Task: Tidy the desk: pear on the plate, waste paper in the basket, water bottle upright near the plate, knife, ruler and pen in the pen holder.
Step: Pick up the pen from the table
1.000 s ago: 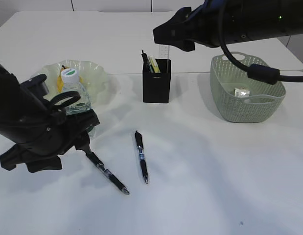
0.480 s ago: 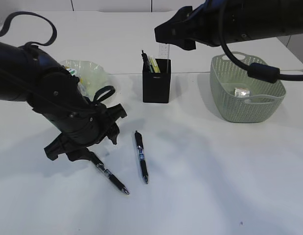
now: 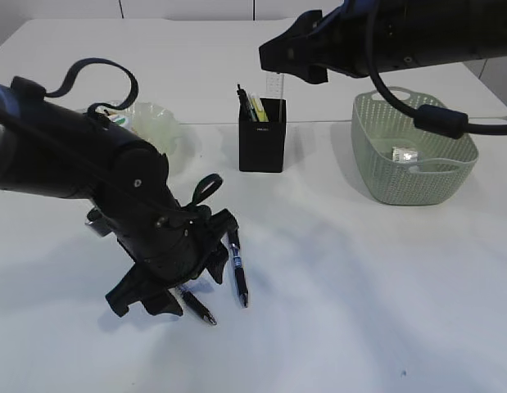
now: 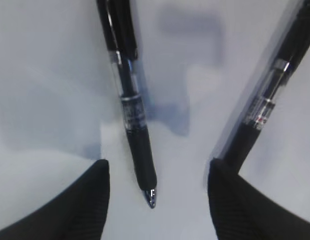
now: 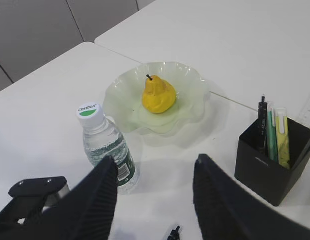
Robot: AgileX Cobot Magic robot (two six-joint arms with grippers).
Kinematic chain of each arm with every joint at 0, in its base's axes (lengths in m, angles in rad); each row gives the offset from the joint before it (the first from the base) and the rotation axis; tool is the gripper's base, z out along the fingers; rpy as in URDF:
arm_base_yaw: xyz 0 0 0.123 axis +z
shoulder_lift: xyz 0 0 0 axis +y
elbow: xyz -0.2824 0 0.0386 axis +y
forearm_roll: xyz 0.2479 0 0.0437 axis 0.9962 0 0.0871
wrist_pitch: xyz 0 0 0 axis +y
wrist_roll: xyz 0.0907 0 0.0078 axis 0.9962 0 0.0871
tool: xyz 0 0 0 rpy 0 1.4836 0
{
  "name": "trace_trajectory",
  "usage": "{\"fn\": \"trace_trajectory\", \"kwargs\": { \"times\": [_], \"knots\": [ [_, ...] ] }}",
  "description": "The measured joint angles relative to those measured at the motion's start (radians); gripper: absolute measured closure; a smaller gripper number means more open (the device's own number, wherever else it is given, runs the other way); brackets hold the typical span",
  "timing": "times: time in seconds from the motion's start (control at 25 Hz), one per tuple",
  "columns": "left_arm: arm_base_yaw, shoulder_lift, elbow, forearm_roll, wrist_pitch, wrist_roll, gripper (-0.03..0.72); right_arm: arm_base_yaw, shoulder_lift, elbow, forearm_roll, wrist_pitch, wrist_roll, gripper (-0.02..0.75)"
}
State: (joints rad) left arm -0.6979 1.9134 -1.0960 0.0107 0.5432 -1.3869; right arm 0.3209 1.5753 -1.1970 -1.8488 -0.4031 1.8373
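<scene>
Two black pens lie on the white table. One pen (image 4: 129,100) shows between the fingers of my open left gripper (image 4: 157,200), which hovers over it without touching; its tip (image 3: 205,317) sticks out from under the arm. The other pen (image 3: 237,274) (image 4: 272,95) lies just to the right. My right gripper (image 5: 152,200) hangs open and empty high over the table. The yellow pear (image 5: 158,95) sits on the pale green plate (image 5: 190,85). The water bottle (image 5: 107,147) stands upright beside the plate. The black pen holder (image 3: 261,135) holds a ruler (image 3: 275,87) and other items. Waste paper (image 3: 405,153) lies in the basket (image 3: 376,164).
The left arm (image 3: 114,180) covers much of the table's left half and hides the bottle and part of the plate in the exterior view. The right arm (image 3: 376,37) stretches across the top right, above the holder and basket.
My left arm has swung from beside the bottle rightward and forward, and its gripper now hangs over the two pens. The right arm and all objects stayed put.
</scene>
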Motion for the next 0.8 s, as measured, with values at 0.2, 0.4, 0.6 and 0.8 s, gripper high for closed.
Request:
{"fn": "trace_trajectory", "kwargs": {
  "times": [0.2, 0.4, 0.6, 0.8],
  "knots": [
    [-0.002, 0.019, 0.000, -0.027, 0.000, 0.000, 0.249, 0.000, 0.000, 0.000, 0.000, 0.000, 0.000, 0.365],
    [-0.002, 0.043, 0.000, -0.032, 0.000, 0.000, 0.249, 0.000, 0.000, 0.000, 0.000, 0.000, 0.000, 0.365],
    [-0.002, 0.054, 0.000, -0.036, 0.000, 0.000, 0.249, 0.000, 0.000, 0.000, 0.000, 0.000, 0.000, 0.365],
    [-0.002, 0.060, 0.000, -0.047, 0.000, 0.000, 0.249, 0.000, 0.000, 0.000, 0.000, 0.000, 0.000, 0.365]
  ]
}}
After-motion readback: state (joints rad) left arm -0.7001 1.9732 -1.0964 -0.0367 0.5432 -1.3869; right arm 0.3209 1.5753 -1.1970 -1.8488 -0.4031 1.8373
